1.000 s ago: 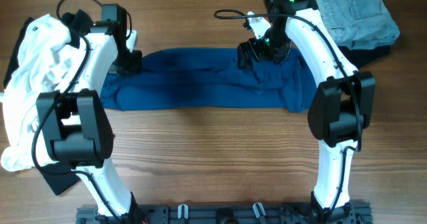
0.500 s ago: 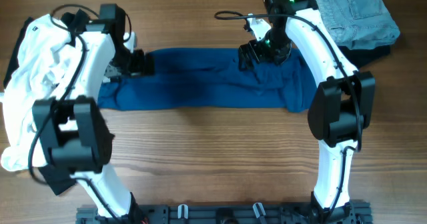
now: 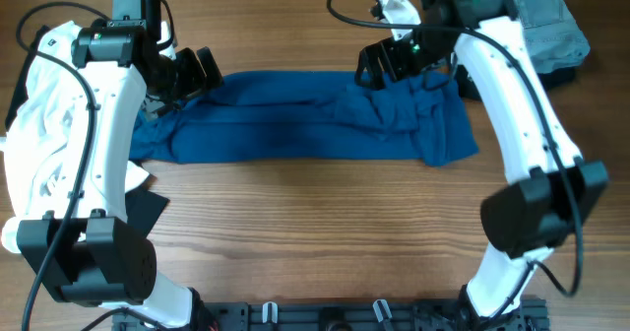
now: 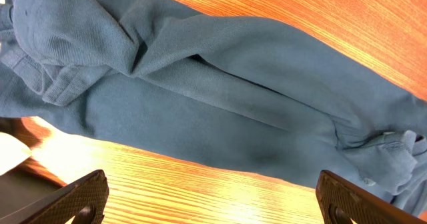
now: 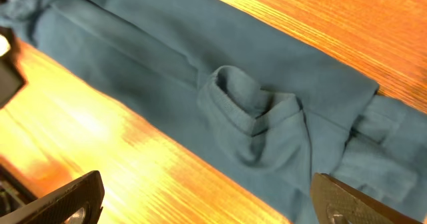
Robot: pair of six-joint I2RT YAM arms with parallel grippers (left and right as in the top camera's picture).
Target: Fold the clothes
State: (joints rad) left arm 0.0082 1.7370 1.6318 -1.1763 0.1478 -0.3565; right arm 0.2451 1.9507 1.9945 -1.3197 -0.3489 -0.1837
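Observation:
The teal-blue shirt (image 3: 295, 124) lies folded into a long band across the far half of the table, bunched and creased at its right end. My left gripper (image 3: 197, 72) hovers open over the band's left end, holding nothing. In the left wrist view the shirt (image 4: 220, 104) stretches across the frame, and the open left gripper (image 4: 213, 201) has only bare wood between its fingertips. My right gripper (image 3: 377, 67) hangs open above the band's far edge, right of the middle. The right wrist view shows the rumpled shirt (image 5: 233, 104) below the empty right gripper (image 5: 213, 204).
Pale denim jeans (image 3: 551, 16) lie on a dark cloth at the far right corner. A heap of white cloth (image 3: 39, 124) fills the left side, with black cloth (image 3: 123, 213) beside it. Bare wooden table (image 3: 315, 232) spreads in front of the shirt.
My left gripper has opened and let go of the shirt's left end. Both arms have lifted away from the cloth, which stays flat on the table.

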